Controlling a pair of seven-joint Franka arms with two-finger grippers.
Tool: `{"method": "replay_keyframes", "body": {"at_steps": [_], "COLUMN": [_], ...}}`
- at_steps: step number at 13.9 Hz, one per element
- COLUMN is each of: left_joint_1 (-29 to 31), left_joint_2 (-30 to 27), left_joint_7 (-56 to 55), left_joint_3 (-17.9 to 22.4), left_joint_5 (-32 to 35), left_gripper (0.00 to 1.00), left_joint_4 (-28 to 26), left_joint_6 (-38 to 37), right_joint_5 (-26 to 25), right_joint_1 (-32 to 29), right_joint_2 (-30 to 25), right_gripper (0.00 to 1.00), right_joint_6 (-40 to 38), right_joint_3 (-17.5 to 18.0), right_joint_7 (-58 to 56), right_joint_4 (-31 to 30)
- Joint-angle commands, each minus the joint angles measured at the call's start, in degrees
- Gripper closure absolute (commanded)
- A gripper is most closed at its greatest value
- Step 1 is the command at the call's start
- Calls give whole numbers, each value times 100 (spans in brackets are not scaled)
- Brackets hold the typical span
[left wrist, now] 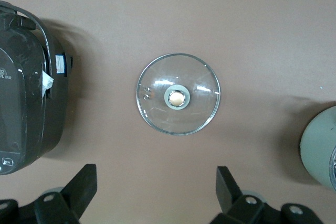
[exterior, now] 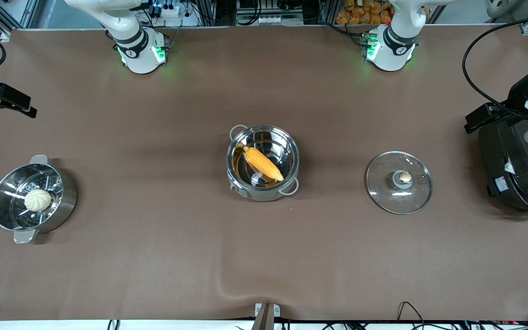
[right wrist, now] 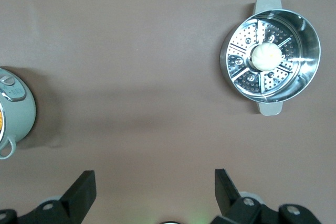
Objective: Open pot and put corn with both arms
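Note:
The shiny steel pot (exterior: pixel 263 162) stands open at the table's middle. The yellow corn (exterior: pixel 262 163) lies slantwise inside it. The glass lid (exterior: pixel 399 182) with its tan knob lies flat on the table beside the pot, toward the left arm's end. My left gripper (left wrist: pixel 156 174) is open and empty, high above the table near the lid (left wrist: pixel 178 94); the pot's edge (left wrist: pixel 320 148) shows in that view. My right gripper (right wrist: pixel 155 179) is open and empty, high above bare table between the pot (right wrist: pixel 16 111) and the steamer pot.
A steel pot with a perforated insert and a white bun (exterior: pixel 32 198) stands at the right arm's end; it also shows in the right wrist view (right wrist: pixel 270 53). A big black cooker (exterior: pixel 516 165) stands at the left arm's end, beside the lid (left wrist: pixel 26 114).

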Motion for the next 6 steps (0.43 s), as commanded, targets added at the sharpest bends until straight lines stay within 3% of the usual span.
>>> {"method": "replay_keyframes", "body": {"at_steps": [1, 6], "left_joint_1": [67, 67], "left_joint_2": [-3, -11], "left_joint_7": [264, 652], "left_joint_3": [-50, -15], "left_joint_5": [-161, -346], "left_gripper": [0, 0], "left_joint_4": [125, 186], "left_joint_6": [-127, -118], "right_joint_5": [130, 200], "right_joint_1": [-197, -250], "right_joint_2": [-194, -168], "right_gripper": [0, 0], "right_joint_6": [-1, 7], "right_joint_3": [48, 48], "right_joint_7": [-102, -181], "right_joint_4": [-142, -142]}}
